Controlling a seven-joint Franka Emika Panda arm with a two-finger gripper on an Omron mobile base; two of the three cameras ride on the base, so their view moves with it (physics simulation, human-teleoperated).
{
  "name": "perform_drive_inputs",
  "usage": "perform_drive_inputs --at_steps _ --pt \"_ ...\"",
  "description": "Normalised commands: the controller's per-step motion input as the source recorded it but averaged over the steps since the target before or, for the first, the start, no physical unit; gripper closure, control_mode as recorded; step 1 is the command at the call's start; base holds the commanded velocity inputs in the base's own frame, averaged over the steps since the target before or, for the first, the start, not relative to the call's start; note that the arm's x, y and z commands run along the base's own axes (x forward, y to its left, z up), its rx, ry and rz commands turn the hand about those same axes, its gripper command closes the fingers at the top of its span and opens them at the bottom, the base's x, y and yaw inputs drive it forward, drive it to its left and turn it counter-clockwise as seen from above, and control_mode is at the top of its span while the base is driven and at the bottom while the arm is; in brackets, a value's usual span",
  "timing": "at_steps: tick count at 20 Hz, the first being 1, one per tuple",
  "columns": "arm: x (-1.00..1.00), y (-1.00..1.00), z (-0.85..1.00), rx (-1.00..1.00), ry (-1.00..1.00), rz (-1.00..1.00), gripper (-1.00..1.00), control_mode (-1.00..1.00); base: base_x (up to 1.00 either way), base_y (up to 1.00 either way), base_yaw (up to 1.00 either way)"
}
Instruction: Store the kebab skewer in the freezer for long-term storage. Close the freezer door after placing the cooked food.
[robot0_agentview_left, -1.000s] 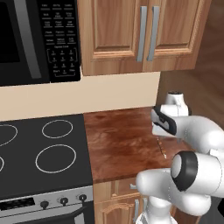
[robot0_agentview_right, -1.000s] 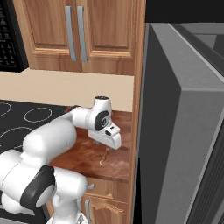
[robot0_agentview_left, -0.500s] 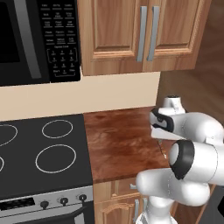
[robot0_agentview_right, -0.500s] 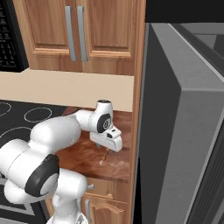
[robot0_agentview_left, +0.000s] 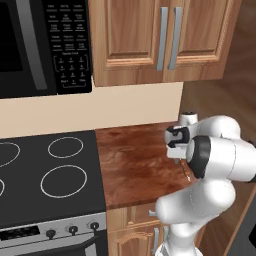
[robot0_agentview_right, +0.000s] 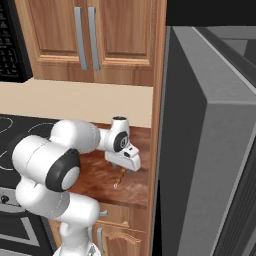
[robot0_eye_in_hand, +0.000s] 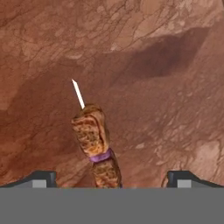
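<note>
Kebab skewer (robot0_eye_in_hand: 95, 146) lying flat on brown countertop (robot0_agentview_left: 135, 160), near right edge, by open freezer door (robot0_agentview_right: 200, 165). Gripper (robot0_eye_in_hand: 111, 177) hovering just above, 2 fingertips spread wide, nothing held. Best lowered straight, centred over meat, then closed gently.

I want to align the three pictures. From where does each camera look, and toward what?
Left base view: behind the arm, to its left, facing the brown wooden counter and black stovetop; white arm at lower right.
Right base view: behind, to its right; gripper above the small brown-orange kebab skewer, grey freezer door alongside.
Hand view: looks down on the skewer; finger tips wide apart.
Shared: counter.
</note>
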Motion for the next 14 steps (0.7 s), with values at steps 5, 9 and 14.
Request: perform_drive_inputs --at_steps 5,9,14 --pt "0.07 0.00 -0.27 0.00 -0.02 0.04 -1.00 -1.00 0.00 0.00 0.00" --pt "-0.01 0.00 -0.30 0.00 0.00 0.01 -1.00 -1.00 0.00 0.00 0.00" --pt "-0.03 0.03 -0.28 0.00 0.00 0.00 -1.00 -1.00 0.00 0.00 0.00"
